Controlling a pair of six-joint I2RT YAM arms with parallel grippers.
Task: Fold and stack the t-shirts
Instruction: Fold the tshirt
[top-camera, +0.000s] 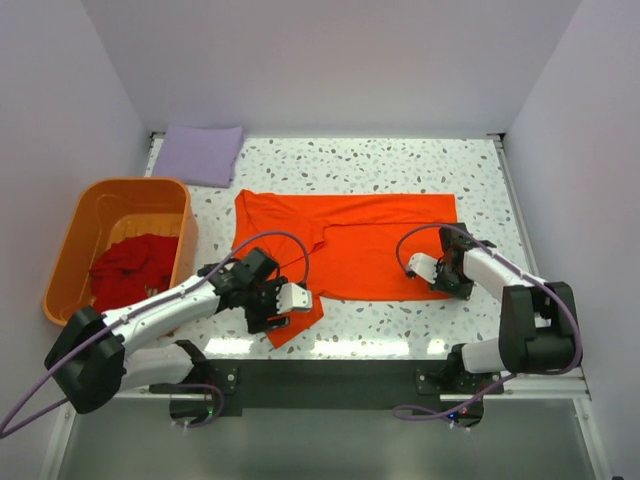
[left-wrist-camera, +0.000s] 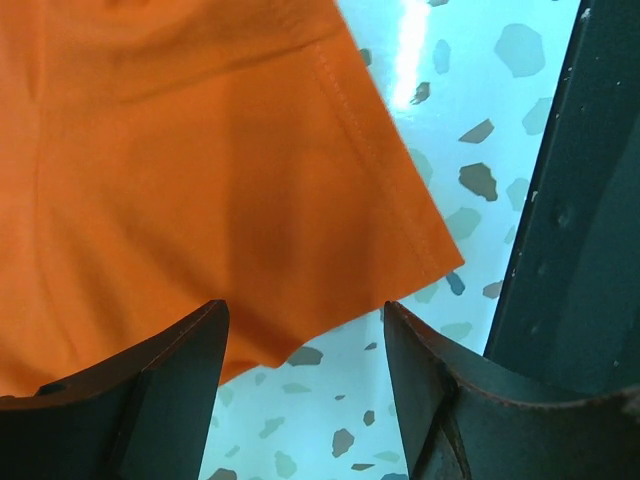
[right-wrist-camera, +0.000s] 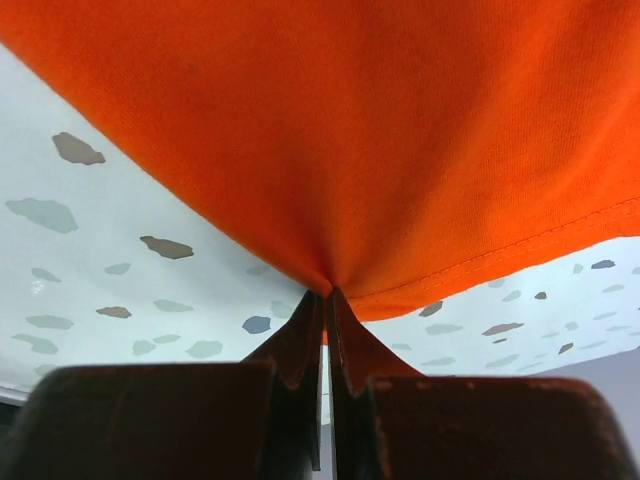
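3 t-shirts on the table (top-camera: 400, 165): spread t-shirt (top-camera: 360, 240) at centre; folded t-shirt (top-camera: 200, 153) at the far-left corner; bunched t-shirt (top-camera: 132, 268) inside the tub (top-camera: 70, 250) at the left edge. left gripper (left-wrist-camera: 305, 335) over the spread t-shirt's near-left corner, right gripper (right-wrist-camera: 325, 298) at its near-right edge.

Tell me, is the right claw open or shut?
Shut on cloth: the right claw has its fingers pressed together, pinching the edge of the orange t-shirt, which puckers toward the grip.
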